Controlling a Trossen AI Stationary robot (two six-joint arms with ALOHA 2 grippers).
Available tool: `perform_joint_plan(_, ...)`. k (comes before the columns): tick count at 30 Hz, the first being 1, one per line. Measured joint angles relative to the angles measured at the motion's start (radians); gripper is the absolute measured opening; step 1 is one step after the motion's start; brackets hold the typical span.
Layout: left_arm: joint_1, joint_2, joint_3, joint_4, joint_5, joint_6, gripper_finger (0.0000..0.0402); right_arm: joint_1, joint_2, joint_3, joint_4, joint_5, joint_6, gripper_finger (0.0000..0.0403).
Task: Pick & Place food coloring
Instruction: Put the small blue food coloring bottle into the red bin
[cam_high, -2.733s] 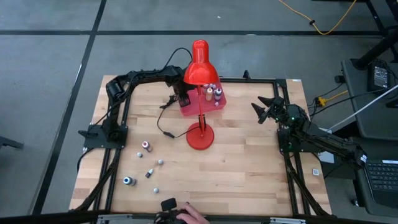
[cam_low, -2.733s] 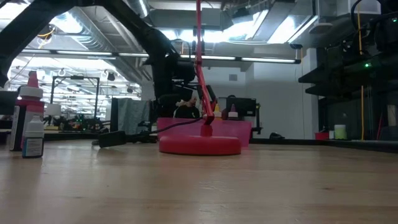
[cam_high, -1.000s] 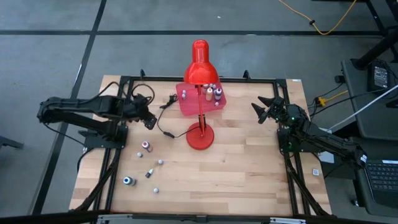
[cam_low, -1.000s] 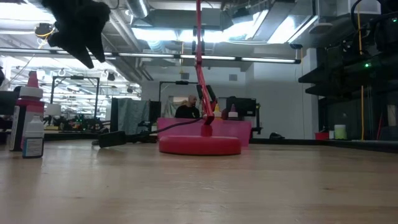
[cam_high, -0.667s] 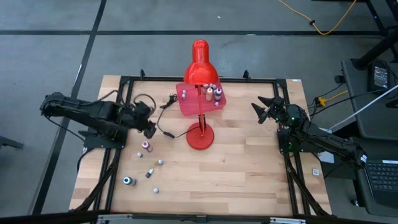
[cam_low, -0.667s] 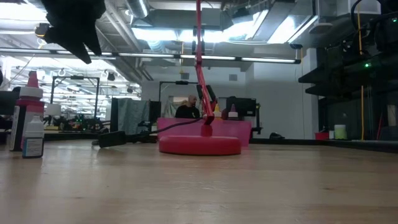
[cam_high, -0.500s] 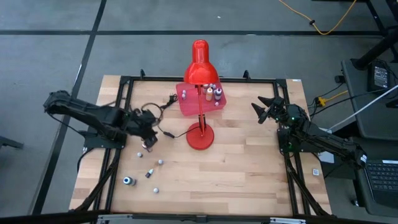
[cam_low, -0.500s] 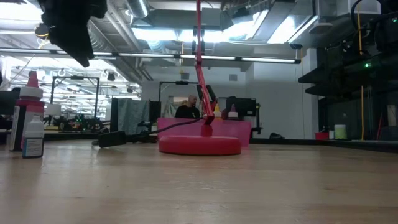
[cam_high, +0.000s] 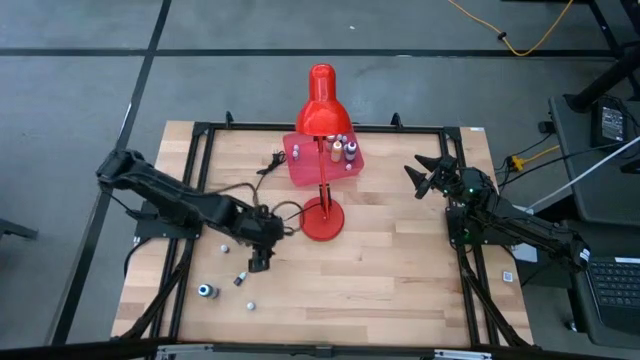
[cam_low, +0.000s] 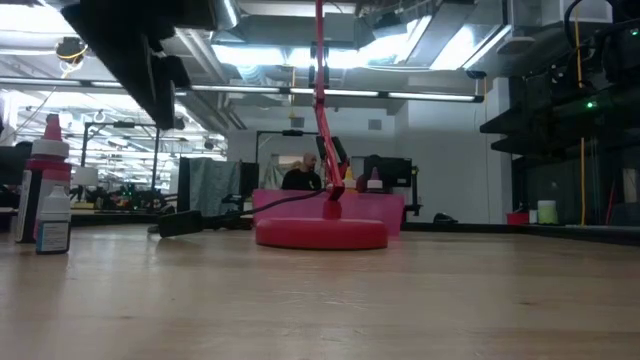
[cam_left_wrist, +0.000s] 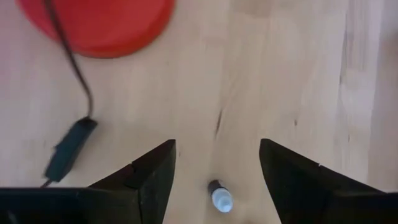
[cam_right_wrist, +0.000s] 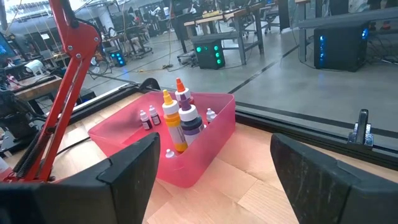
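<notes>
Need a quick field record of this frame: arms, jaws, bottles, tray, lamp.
left gripper: over the table's front-left area, jaws open, empty, a small bottle between and below them
right gripper: waiting at the right edge, jaws open, empty
loose bottles: scattered on the front-left of the table
pink tray: rear centre, holds several bottles
red lamp: base in front of the tray

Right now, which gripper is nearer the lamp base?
Left. The left gripper hangs open just beside the red lamp base, over a small bottle. The right gripper waits open, farther off at the table's right edge.
</notes>
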Motion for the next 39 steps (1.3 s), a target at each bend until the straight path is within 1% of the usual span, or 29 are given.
perform_joint_plan(4, 0.000, 0.101, 0.056, -0.069, 0.006, 0.011, 0.0226, 0.000, 0.000, 0.000, 0.000, 0.000, 0.001, 0.0306)
perform_joint_plan(7, -0.011, 0.172, 0.099, -0.162, 0.005, -0.020, 0.0226, 0.000, 0.000, 0.000, 0.000, 0.000, 0.001, 0.0306)
perform_joint_plan(10, -0.042, 0.231, 0.124, -0.243, 0.001, -0.047, 0.0226, 0.000, 0.000, 0.000, 0.000, 0.000, 0.000, 0.0306)
perform_joint_plan(13, -0.092, 0.268, 0.135, -0.257, -0.031, -0.015, 0.0226, 0.000, 0.000, 0.000, 0.000, 0.000, 0.001, 0.0306)
perform_joint_plan(18, -0.155, 0.293, 0.136, -0.258, -0.055, 0.042, 0.0226, 0.000, 0.000, 0.000, 0.000, 0.000, 0.001, 0.0306)
perform_joint_plan(24, -0.189, 0.294, 0.133, -0.257, -0.057, 0.060, 0.0226, 0.000, 0.000, 0.000, 0.000, 0.000, 0.000, 0.0306)
perform_joint_plan(39, -0.185, 0.356, 0.128, -0.229, -0.058, 0.141, 0.0226, 0.000, 0.000, 0.000, 0.000, 0.000, 0.000, 0.0306)
